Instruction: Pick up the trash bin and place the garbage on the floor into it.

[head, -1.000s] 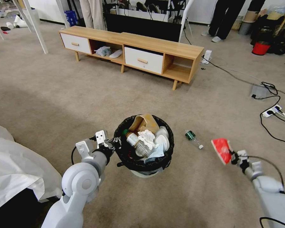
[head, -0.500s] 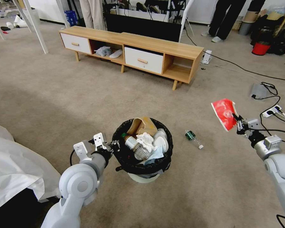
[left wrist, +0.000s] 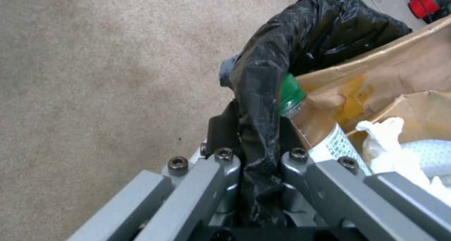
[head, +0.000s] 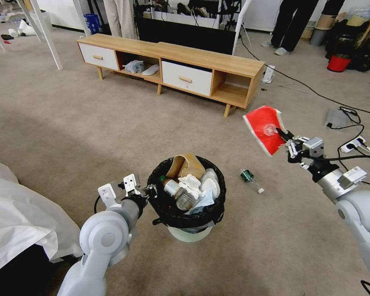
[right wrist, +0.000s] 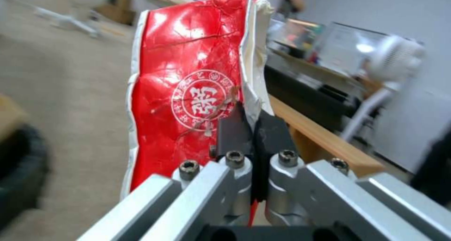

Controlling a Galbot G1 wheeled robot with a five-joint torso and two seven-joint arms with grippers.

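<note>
Bin (head: 187, 203) hangs above the carpet (head: 70, 123), nearly full, the left gripper (head: 149, 192) clamped on its bagged rim. The right gripper (head: 284, 137) pinches a red packet (head: 265, 128) by one edge, raised beyond the bin's right side; a bottle (head: 250, 179) lies on the carpet between them. With so thin a grip the packet may slip, or slide off the heaped litter. The left wrist view shows the black bag (left wrist: 263, 103) squeezed between the fingers; the right wrist view shows the packet's printed seal.

left gripper (left wrist: 256, 128): clamped tight on the black bag edge of the trash bin (left wrist: 282, 54)
inside the bin: green-capped bottle (left wrist: 324, 135) right by the inner finger, brown paper bag (left wrist: 390, 82) past it, white tissue (left wrist: 390, 146) on top
floor: plain beige carpet (left wrist: 94, 75)
</note>
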